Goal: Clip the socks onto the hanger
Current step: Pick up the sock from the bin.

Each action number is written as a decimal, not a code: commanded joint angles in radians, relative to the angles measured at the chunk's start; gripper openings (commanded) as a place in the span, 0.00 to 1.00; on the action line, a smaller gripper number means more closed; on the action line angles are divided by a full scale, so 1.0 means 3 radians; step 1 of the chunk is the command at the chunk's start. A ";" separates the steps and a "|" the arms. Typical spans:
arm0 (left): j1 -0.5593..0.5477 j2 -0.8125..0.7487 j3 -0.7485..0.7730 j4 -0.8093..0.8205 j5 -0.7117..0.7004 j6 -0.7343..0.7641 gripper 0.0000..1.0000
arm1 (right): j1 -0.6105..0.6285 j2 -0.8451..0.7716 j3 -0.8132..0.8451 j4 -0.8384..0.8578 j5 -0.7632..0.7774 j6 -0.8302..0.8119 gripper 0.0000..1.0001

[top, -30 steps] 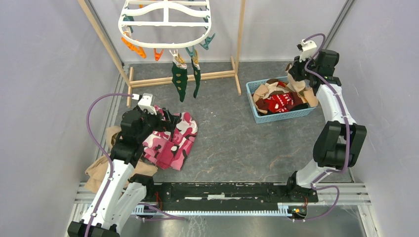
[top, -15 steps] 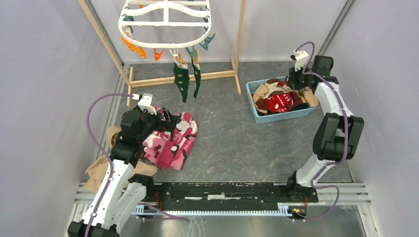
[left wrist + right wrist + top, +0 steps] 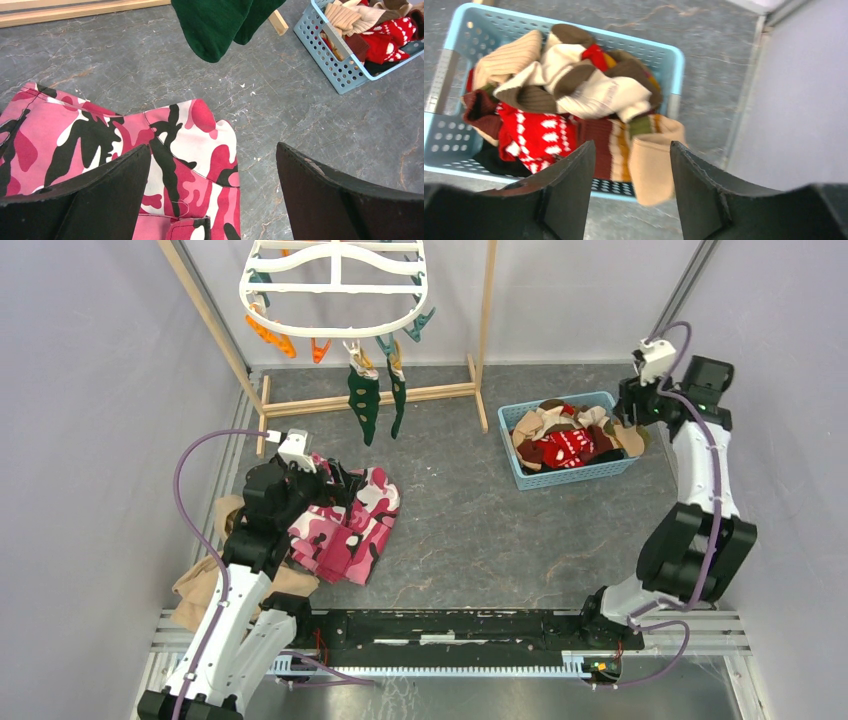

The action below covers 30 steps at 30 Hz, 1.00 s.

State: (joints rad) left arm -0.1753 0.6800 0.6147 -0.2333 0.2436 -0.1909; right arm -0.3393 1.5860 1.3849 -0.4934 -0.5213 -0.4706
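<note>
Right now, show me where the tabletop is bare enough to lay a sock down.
Widest bare patch: the tabletop between the pink camouflage garment and the blue basket. Crowded: the heaped basket, and the left side under garment and tan cloth.

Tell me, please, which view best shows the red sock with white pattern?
The right wrist view: the red knitted sock with white pattern lies close up in the light blue plastic basket. The top view shows it small; the left wrist view, only partly.
</note>
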 commanded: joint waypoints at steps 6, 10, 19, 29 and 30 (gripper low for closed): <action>0.0034 -0.0047 0.0013 0.0093 0.0133 0.0002 1.00 | -0.0249 -0.0051 -0.0292 0.0140 0.0559 -0.0073 0.33; 0.0037 -0.0053 0.0017 0.0094 0.0149 0.0002 1.00 | -0.0246 0.0257 -0.0273 0.0090 0.0637 -0.0085 0.27; 0.0042 -0.0054 0.0011 0.0100 0.0147 -0.0005 1.00 | -0.0071 0.0812 -0.0308 -0.0060 0.0414 -0.0133 0.25; 0.0044 -0.0053 0.0003 0.0102 0.0108 0.0002 1.00 | -0.0057 0.0227 -0.0080 -0.0175 0.0398 -0.0244 0.40; 0.0046 -0.0053 0.0001 0.0102 0.0108 0.0002 1.00 | -0.0057 0.0148 -0.0046 -0.0180 0.0395 -0.0250 0.43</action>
State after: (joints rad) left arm -0.1692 0.6708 0.6147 -0.2317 0.2684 -0.1909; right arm -0.3607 1.7744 1.2888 -0.5312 -0.3836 -0.5232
